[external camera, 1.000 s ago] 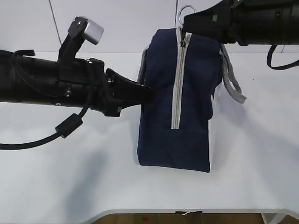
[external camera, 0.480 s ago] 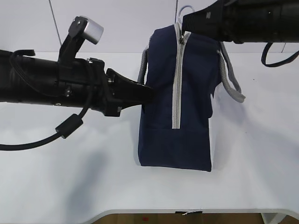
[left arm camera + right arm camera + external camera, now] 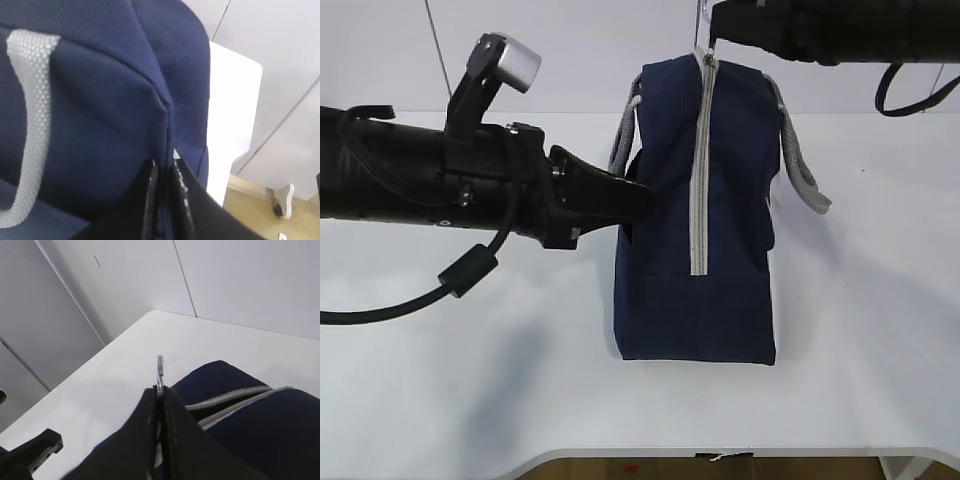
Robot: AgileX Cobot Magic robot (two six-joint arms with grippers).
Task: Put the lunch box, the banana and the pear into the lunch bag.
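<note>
standing upright near the middle of the table [image 3: 880, 380], the lunch bag [image 3: 665, 290] is being held from 2 sides. the left gripper [image 3: 638, 203] is pinching a fold of navy fabric on the bag's left side, its jaws nearly together around the cloth, as the left wrist view shows [image 3: 165, 200]. the right gripper [image 3: 715, 38] is clamped shut on the ring pull [image 3: 159, 371] at the top end of the grey zipper [image 3: 698, 170].

compared with a second ago, the right gripper is sitting higher, the ring is now mostly hidden at the top edge, and the bag's top is pulled straighter and taller. the zipper is reading as closed along the length facing the camera, so the bag is judged to be closing after loading.

the lunch box, banana and pear are not showing in any view, so packing is likely done and the bag is being zipped closed.
</note>
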